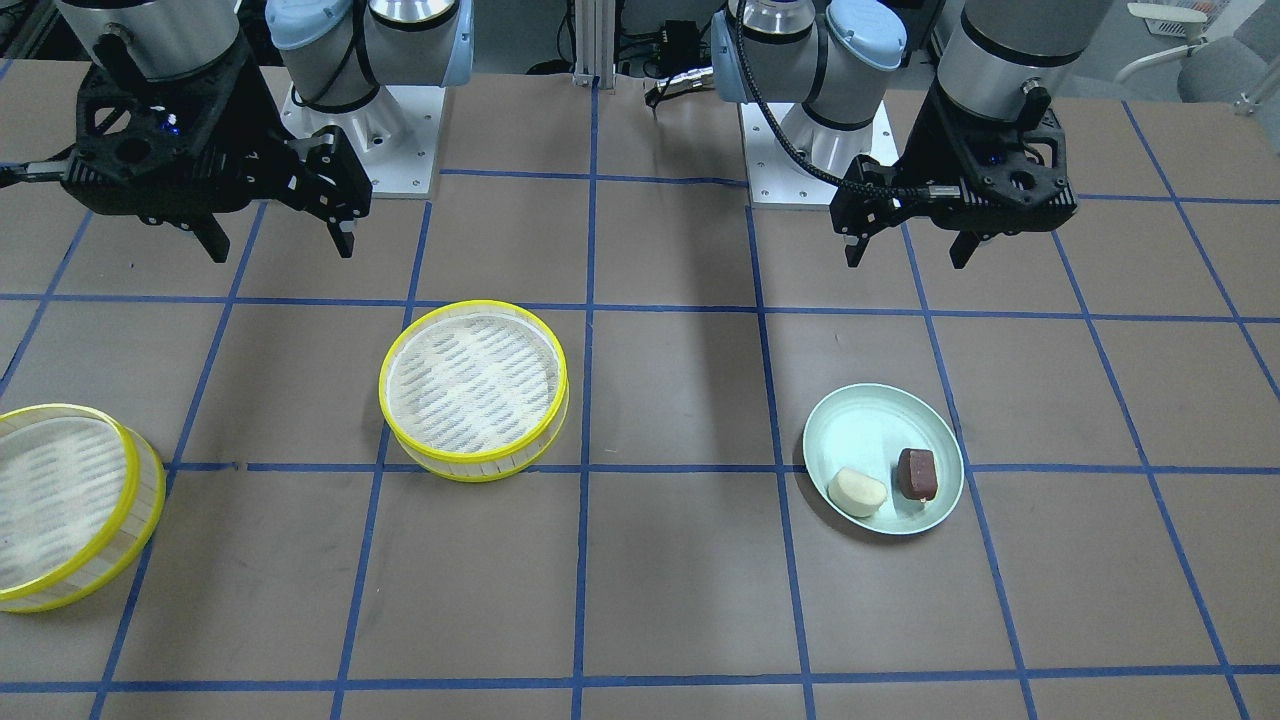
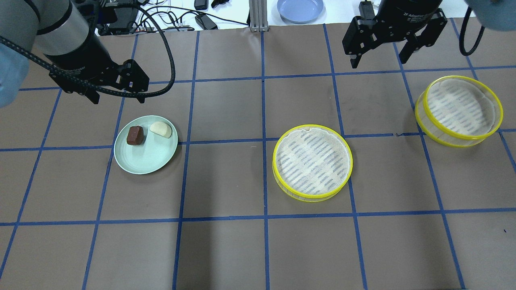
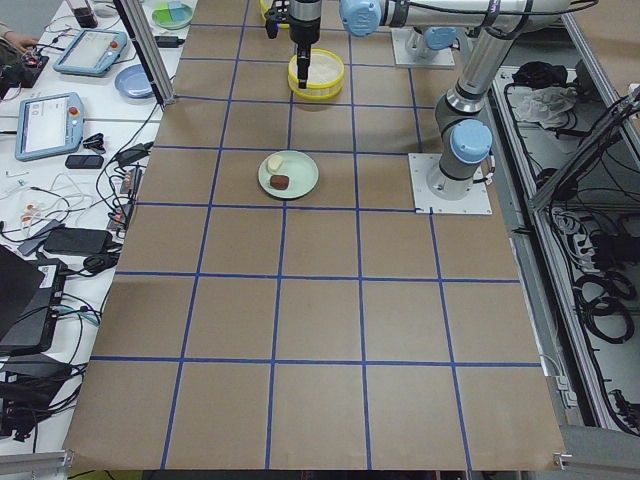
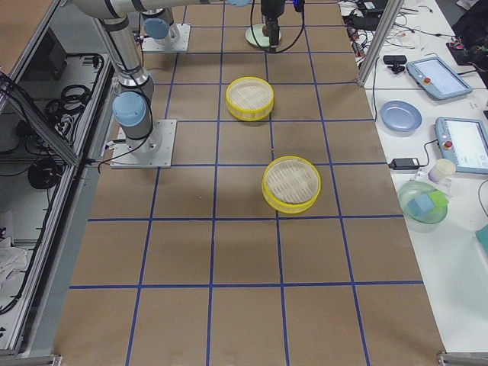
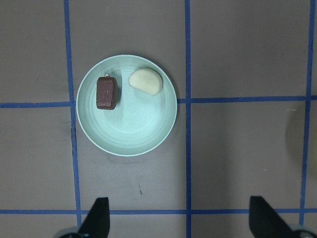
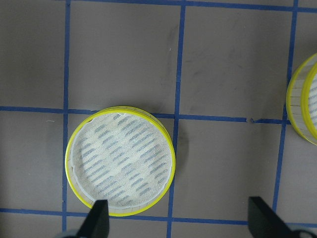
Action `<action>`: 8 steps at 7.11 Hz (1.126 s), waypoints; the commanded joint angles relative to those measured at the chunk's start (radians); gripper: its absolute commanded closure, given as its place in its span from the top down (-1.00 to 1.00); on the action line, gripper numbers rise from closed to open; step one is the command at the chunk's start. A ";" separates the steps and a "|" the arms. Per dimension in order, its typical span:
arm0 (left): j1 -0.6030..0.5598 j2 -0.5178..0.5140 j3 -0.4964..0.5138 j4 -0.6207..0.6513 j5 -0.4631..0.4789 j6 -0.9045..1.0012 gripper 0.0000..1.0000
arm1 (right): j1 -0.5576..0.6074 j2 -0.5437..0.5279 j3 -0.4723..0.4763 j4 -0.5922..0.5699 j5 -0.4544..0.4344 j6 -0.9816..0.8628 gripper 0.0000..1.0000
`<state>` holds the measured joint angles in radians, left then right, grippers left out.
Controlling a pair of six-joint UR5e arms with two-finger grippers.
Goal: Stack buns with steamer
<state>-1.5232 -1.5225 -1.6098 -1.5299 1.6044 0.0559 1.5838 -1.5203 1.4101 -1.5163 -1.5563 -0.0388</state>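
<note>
A cream-white bun (image 2: 161, 129) and a dark reddish-brown bun (image 2: 135, 135) lie side by side on a pale green plate (image 2: 145, 163) on the table's left half. They also show in the left wrist view: cream bun (image 5: 146, 82), brown bun (image 5: 106, 92). Two empty yellow-rimmed steamer trays stand apart, one near the middle (image 2: 312, 161) and one at the right (image 2: 459, 110). My left gripper (image 2: 119, 96) hovers open above the table just behind the plate. My right gripper (image 2: 379, 61) hovers open, behind and between the two trays.
The brown table cover carries a grid of blue tape. A blue plate (image 2: 300, 8), cables and devices lie beyond the far edge. The robot bases (image 1: 360, 150) stand on the near side.
</note>
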 commanded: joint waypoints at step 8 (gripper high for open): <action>0.005 -0.007 -0.010 0.016 0.005 0.005 1.00 | -0.010 -0.012 0.047 0.010 0.010 -0.003 1.00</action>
<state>-1.5180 -1.5290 -1.6183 -1.5193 1.6072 0.0613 1.5739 -1.5341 1.4565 -1.5096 -1.5483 -0.0414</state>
